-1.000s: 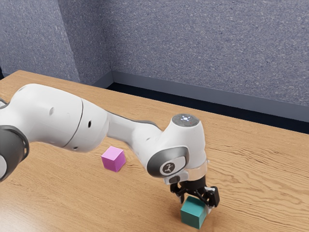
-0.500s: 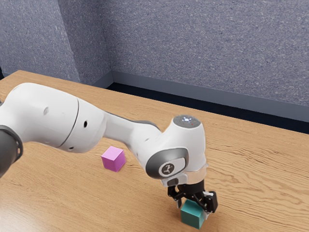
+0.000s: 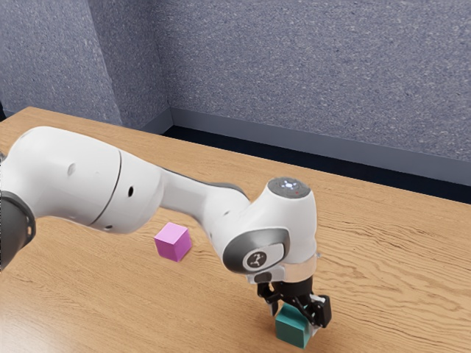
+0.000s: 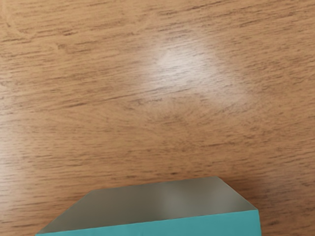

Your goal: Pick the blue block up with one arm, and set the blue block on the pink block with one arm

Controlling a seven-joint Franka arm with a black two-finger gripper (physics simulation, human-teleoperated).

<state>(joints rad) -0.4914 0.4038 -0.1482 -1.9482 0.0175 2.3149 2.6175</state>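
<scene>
The blue block (image 3: 291, 332), teal in colour, rests on the wooden table (image 3: 397, 243) near its front edge. My black gripper (image 3: 298, 312) has come down over it, open, with one finger on each side of the block's top. Just under my hand, the wrist view has the block's top face (image 4: 157, 204) with bare wood beyond it. The pink block (image 3: 173, 242) sits on the table well toward the exterior view's left of the gripper, apart from everything.
The white arm (image 3: 147, 195) stretches low over the table from the exterior view's left, passing just behind the pink block. A grey wall (image 3: 309, 66) stands beyond the table's far edge. Open wood lies to the exterior view's right.
My hand has sunk lower over the blue block, so the fingers now straddle its top. Neither block has moved.
</scene>
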